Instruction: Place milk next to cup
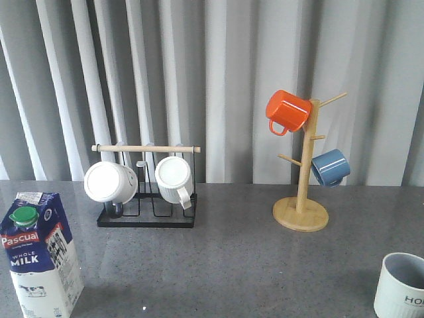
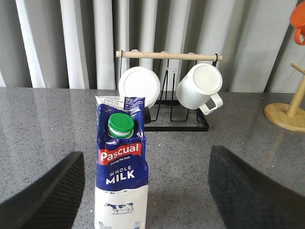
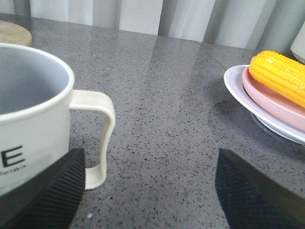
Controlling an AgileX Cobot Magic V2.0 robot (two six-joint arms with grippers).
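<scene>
Grey pleated curtains hang behind a speckled dark grey stone worktop (image 1: 232, 258). At its near left corner stands the tall milk carton (image 1: 41, 255), upright, blue on top and white below, with a green round cap and red "Pascual" label. Far across, at the near right edge, sits the pale smooth ceramic cup (image 1: 401, 286) with a grey inside, well apart from the carton. The left hand (image 2: 145, 191) is spread wide and holds nothing, its dark fingers (image 2: 47, 195) either side of the carton without touching it. The right hand (image 3: 150, 198) is also wide open and empty, the cup's handle just beside one finger. Behind stand a black wire rack with two white mugs (image 1: 147, 199) and a wooden mug tree (image 1: 301, 185) carrying an orange mug and a blue mug. A white plate with a corn cob (image 3: 267, 95) lies near the cup.
</scene>
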